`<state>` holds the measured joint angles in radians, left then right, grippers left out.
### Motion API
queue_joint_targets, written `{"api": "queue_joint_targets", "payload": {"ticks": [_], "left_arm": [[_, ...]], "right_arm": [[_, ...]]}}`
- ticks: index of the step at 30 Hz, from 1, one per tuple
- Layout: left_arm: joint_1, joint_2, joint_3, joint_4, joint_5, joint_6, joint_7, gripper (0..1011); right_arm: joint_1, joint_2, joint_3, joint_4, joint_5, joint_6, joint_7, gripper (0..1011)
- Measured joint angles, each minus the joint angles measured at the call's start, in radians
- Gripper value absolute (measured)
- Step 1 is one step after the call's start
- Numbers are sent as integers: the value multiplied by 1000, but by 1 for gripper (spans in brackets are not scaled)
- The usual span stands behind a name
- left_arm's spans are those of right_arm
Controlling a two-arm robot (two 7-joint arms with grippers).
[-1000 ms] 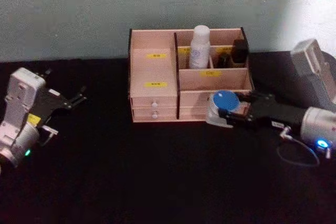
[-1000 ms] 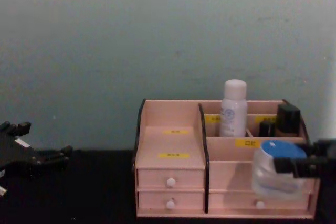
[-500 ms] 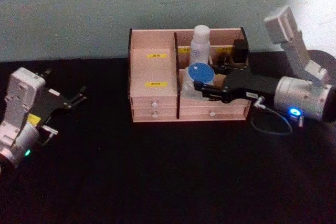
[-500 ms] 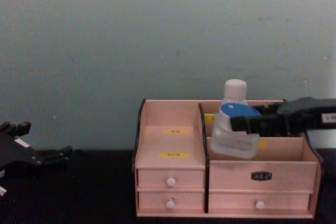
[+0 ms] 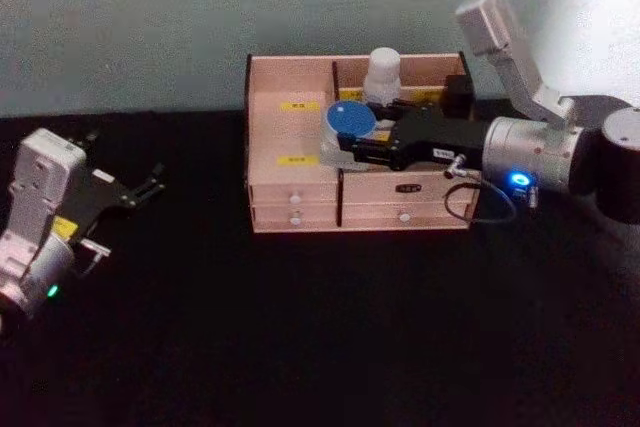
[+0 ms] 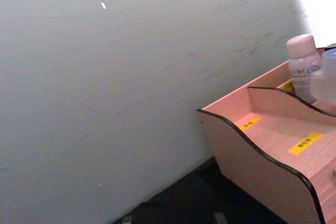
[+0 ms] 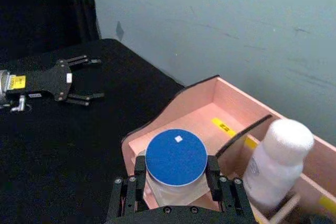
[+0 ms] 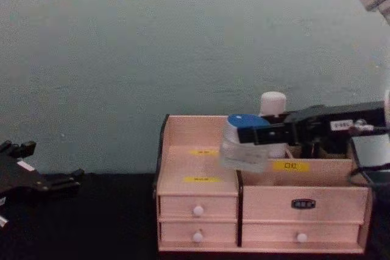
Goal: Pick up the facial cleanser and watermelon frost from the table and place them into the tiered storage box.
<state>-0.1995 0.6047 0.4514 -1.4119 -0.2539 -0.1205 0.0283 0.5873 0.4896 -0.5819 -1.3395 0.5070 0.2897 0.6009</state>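
The right gripper point(image 5: 352, 145), fingers clamped on the sides of the upright blue-capped container point(image 5: 349, 120), holds it above the central divider of the tiered storage box point(image 5: 290, 182), evidently to clear the walls before lowering, while the left gripper point(image 5: 145, 187) sits parked far left, fingers apart.

My black table point(image 5: 300, 347) carries the tiered storage box point(image 5: 295, 192), standing at its far side close to the wall point(image 5: 150, 17).

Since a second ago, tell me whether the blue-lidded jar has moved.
Yes. Held by the right gripper, the blue-lidded jar rose from before the right drawers of the tiered storage box and went toward the robot's left, now over its divider.
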Motion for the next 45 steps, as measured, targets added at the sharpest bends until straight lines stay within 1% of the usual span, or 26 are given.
{"api": "queue_joint_targets", "payload": {"ticks": [1,5,7,10,24,35,45], "left_arm": [[0,0,0,0,0,0,0,1001],[0,0,0,0,0,0,0,1001],[0,0,0,0,0,0,0,1001],[0,0,0,0,0,0,0,1001],[0,0,0,0,0,0,0,1001],[0,0,0,0,0,0,0,1001],[0,0,0,0,0,0,0,1001]], "right_arm": [[0,0,0,0,0,0,0,696],[39,-31,-23,59,-9,-16,22,696],[49,-39,-29,74,-12,-19,27,696],[73,-62,-42,113,-16,-28,40,696],[114,-114,-73,206,-29,-39,64,696],[140,-151,-77,271,-33,-48,71,696],[153,-175,-66,311,-33,-56,64,696]]}}
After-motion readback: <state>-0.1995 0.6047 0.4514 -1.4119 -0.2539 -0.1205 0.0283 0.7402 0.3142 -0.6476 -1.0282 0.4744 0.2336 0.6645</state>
